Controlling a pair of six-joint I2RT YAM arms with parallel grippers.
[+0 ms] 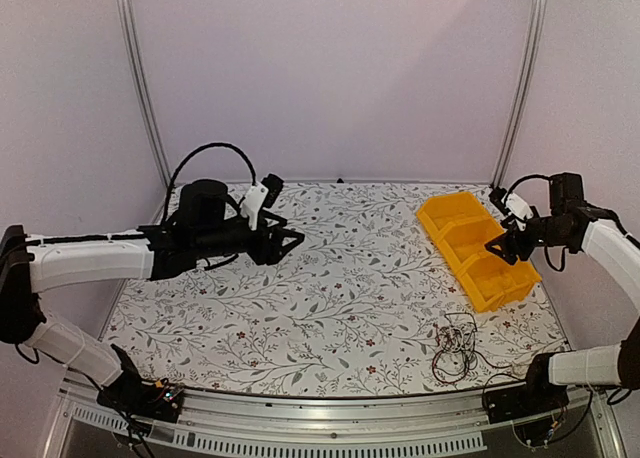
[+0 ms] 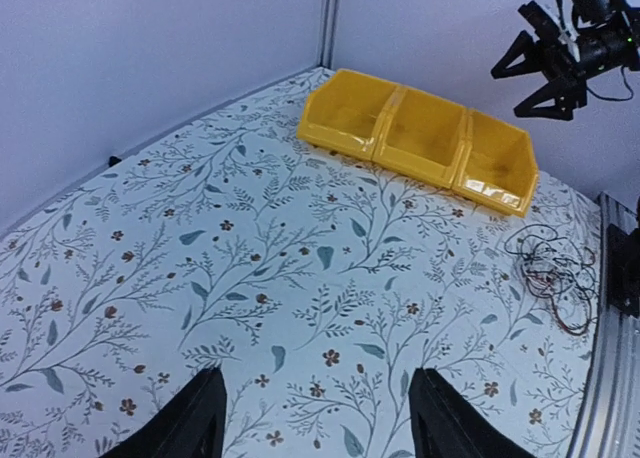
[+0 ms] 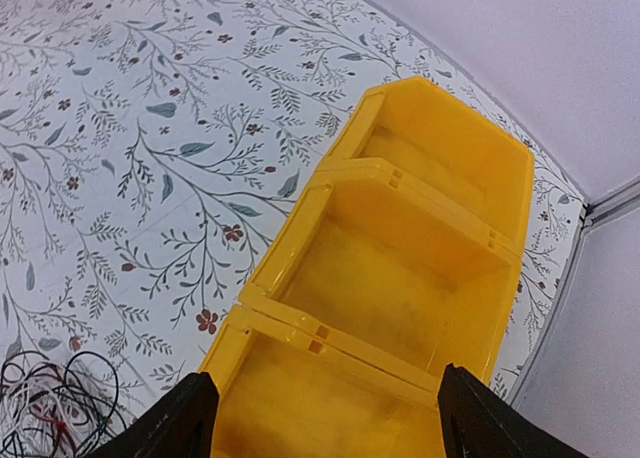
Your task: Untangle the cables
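Hovering left jaws: spread wide, gripping nothing, above the counter just left of its middle, well apart from the cables (image 1: 458, 346).
Right jaws: spread wide, empty, over the near end of the yellow bin (image 1: 440, 218).
Cables: tangled heap on the counter's near right corner, near the bin, untouched by either jaws.

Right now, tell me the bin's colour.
The bin is yellow, clearest in the right wrist view.

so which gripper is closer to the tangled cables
Right. The right gripper hovers over the yellow bin, just beyond the cables; the left gripper hangs across the table, just left of the middle.
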